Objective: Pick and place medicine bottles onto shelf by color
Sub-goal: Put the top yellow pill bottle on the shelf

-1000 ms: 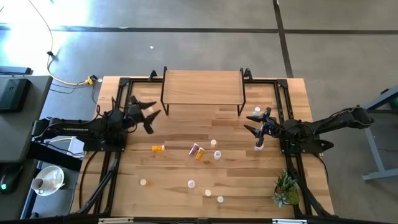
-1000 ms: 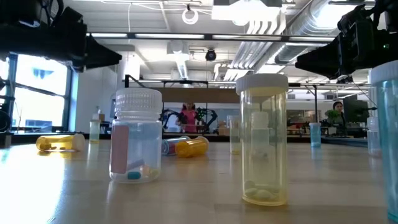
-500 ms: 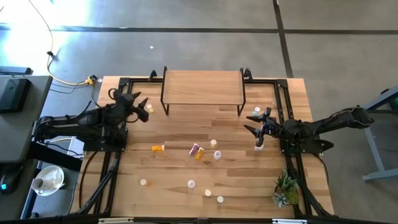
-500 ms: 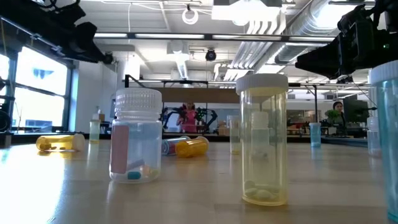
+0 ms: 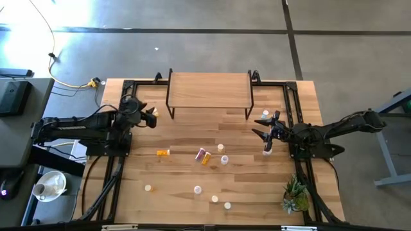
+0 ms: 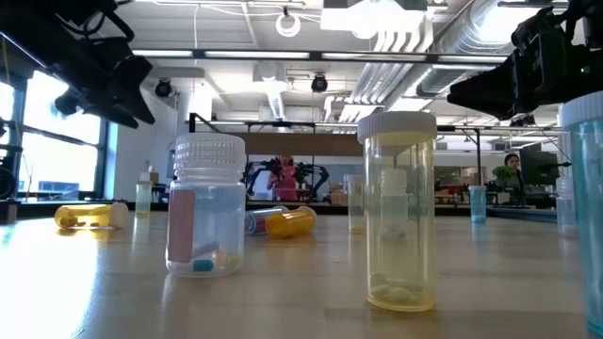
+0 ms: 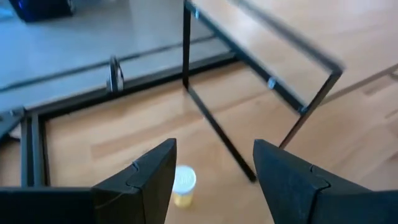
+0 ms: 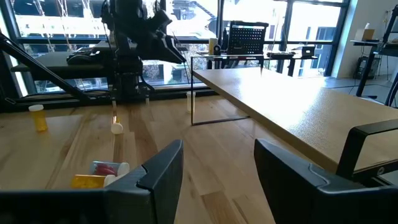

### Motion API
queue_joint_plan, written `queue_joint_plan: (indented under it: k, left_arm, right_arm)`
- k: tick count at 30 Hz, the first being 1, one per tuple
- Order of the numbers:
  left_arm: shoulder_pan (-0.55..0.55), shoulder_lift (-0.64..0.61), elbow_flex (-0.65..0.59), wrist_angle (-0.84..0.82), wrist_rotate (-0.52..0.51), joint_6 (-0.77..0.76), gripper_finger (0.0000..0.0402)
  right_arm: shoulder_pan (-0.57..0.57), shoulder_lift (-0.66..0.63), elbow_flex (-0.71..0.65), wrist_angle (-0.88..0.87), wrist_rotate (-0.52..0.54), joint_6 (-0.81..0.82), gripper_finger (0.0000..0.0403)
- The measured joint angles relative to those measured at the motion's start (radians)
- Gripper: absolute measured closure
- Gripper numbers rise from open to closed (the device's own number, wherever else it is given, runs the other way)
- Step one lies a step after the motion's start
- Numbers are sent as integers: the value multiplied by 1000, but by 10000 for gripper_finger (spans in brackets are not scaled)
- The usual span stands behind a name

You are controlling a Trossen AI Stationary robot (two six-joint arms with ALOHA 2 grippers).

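Since a second ago my left gripper (image 5: 149,114) has shifted a little beside the near-left leg of the shelf (image 5: 209,90), and now sits over a small yellow bottle (image 7: 181,185) standing just beside that leg. In my left wrist view its fingers (image 7: 146,180) are spread wide with nothing between them, the white cap showing just inside the gap. My right gripper (image 5: 264,133) has not shifted; it hangs off the shelf's right end, fingers (image 8: 163,168) apart and empty, with a white-capped bottle (image 5: 265,115) near it and another (image 5: 268,151) close by its tips.

I see no bottles on the shelf board. The rest are scattered over the table (image 5: 180,192): an orange one (image 5: 163,153) lying on its side left of centre, a pink one (image 5: 201,154) and a yellow one (image 5: 206,159) lying touching each other in the middle, two upright white caps (image 5: 223,154) beside them, and four more (image 5: 197,190) spread along the front. Low down, a clear bottle with a pink label (image 6: 204,207) and a tall yellowish one (image 6: 399,212) stand close to the camera.
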Motion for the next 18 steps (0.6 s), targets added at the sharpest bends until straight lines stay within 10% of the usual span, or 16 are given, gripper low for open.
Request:
queue_joint_plan:
  k: [18]
  left_arm:
    - [333,181,0,3,295,-25,200]
  right_arm:
    - [0,0,0,0,0,0,214]
